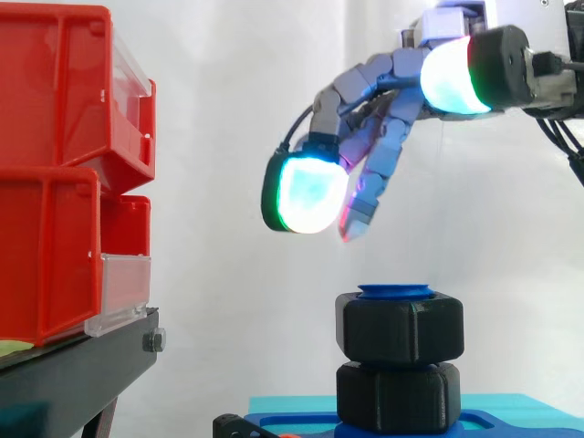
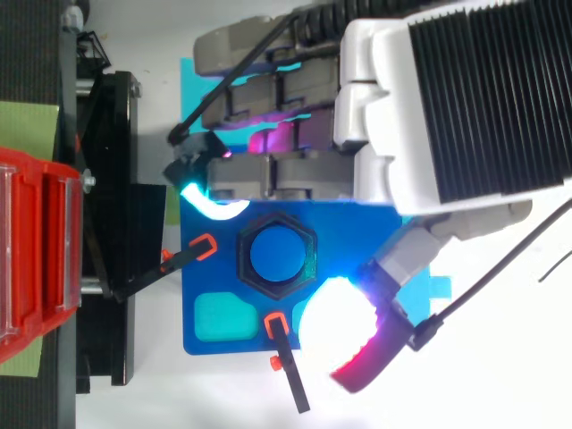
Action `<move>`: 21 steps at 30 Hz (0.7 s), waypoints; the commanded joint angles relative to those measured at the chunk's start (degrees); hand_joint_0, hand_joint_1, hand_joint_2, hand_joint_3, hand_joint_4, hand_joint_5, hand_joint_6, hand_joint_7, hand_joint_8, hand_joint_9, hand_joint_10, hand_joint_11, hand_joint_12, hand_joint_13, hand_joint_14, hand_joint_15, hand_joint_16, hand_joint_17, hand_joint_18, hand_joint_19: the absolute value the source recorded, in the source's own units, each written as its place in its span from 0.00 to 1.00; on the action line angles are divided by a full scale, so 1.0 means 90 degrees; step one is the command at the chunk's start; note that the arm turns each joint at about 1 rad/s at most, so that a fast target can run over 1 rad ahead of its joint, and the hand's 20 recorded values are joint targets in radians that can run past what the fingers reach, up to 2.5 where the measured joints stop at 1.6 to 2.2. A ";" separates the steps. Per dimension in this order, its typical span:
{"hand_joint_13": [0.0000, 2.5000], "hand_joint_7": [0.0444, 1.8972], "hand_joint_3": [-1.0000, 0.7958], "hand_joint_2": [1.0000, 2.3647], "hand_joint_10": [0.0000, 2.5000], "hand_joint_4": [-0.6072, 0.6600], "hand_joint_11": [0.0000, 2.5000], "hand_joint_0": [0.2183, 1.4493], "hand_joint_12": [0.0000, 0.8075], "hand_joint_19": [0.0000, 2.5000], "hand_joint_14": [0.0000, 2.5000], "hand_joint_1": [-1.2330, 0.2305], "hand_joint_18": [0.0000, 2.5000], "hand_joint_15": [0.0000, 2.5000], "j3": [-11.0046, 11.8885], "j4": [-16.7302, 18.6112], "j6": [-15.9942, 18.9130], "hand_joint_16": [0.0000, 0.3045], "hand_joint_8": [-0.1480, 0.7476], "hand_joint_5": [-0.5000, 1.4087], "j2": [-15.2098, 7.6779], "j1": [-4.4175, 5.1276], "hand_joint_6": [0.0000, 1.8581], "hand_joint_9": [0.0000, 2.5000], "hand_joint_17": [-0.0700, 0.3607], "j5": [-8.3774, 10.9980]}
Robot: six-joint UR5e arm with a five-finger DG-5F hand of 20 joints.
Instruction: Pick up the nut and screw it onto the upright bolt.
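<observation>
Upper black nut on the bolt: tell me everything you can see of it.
The upper nut is black and hexagonal with rounded edges, and looks like matte plastic. It sits level around the upright blue bolt, whose flat top shows just above it; from above it rings the bolt's round end. It is stacked directly on a second black hexagonal piece over the blue base. Nothing grips it: the hand hovers above it, apart, fingers relaxed.

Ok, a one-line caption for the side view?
Open hand hovers, holding nothing, above the black nut seated at the top of the upright blue bolt.
</observation>
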 commanded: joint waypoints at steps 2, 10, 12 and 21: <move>0.24 0.36 0.28 0.00 0.00 0.65 0.00 0.22 0.35 0.00 0.00 0.79 0.14 0.00 -0.0254 0.0376 0.0007 0.11 0.46 0.21 -0.0005 0.0131 0.27 0.39 0.33 0.0086; 0.24 0.36 0.28 0.00 0.00 0.65 0.00 0.22 0.36 0.00 0.00 0.79 0.13 0.00 -0.0742 0.1059 0.0544 0.11 0.47 0.21 -0.0005 0.0395 0.27 0.38 0.33 0.0642; 0.23 0.36 0.28 0.00 0.00 0.65 0.00 0.22 0.36 0.00 0.00 0.79 0.13 0.00 -0.0752 0.1059 0.0514 0.11 0.46 0.21 -0.0005 0.0405 0.27 0.37 0.33 0.0642; 0.21 0.36 0.28 0.00 0.00 0.64 0.00 0.22 0.37 0.00 0.00 0.79 0.10 0.00 -0.0810 0.0874 0.0436 0.11 0.45 0.20 -0.0005 0.0415 0.27 0.31 0.34 0.0642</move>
